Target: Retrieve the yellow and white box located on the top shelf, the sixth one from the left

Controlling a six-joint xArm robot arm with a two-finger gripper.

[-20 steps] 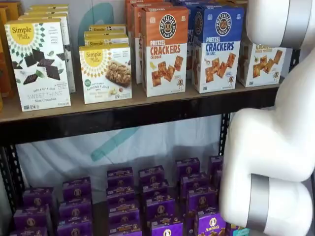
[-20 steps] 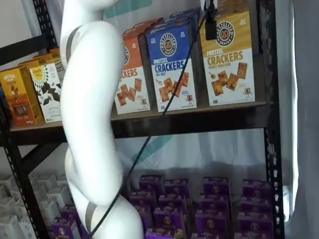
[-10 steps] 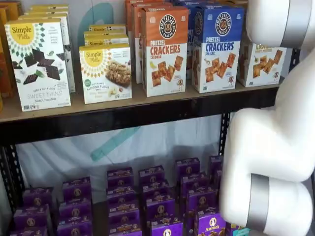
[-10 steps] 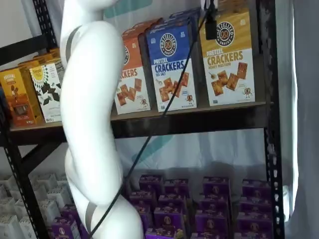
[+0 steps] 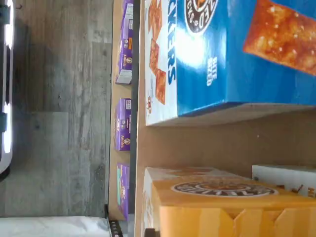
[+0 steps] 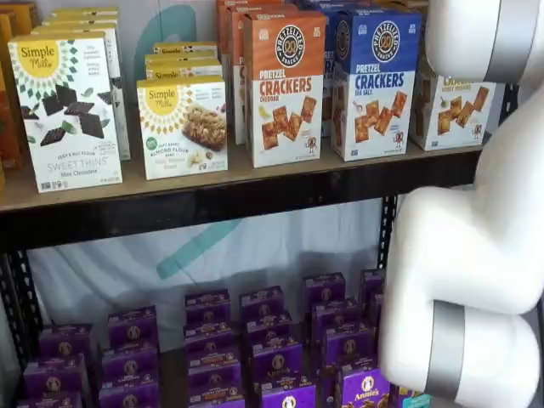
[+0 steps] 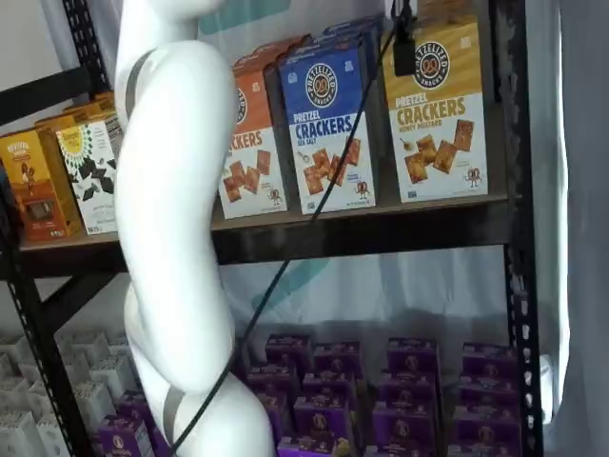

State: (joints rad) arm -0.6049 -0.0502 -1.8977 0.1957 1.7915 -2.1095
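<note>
The yellow and white box [image 7: 436,109] stands at the right end of the top shelf [image 7: 381,224], next to a blue carton [image 7: 331,124]. In a shelf view the white arm hides its upper part, and only its lower white front [image 6: 450,110] shows. In the wrist view its mustard top [image 5: 222,207] is close to the camera, with the blue carton [image 5: 222,49] beside it on the tan board [image 5: 222,138]. My gripper [image 7: 403,48] shows as one black finger hanging at the box's upper left corner, with a cable beside it. No gap or grip shows.
An orange carton [image 6: 285,85] and white Simple Mills boxes [image 6: 66,110] fill the rest of the top shelf. Purple boxes [image 6: 255,340] sit on the lower level. A black perforated upright [image 7: 509,190] stands right of the yellow box. The white arm [image 7: 176,219] crosses in front of the shelves.
The yellow and white box has shifted very slightly up and to the right in both shelf views. The arm has barely moved.
</note>
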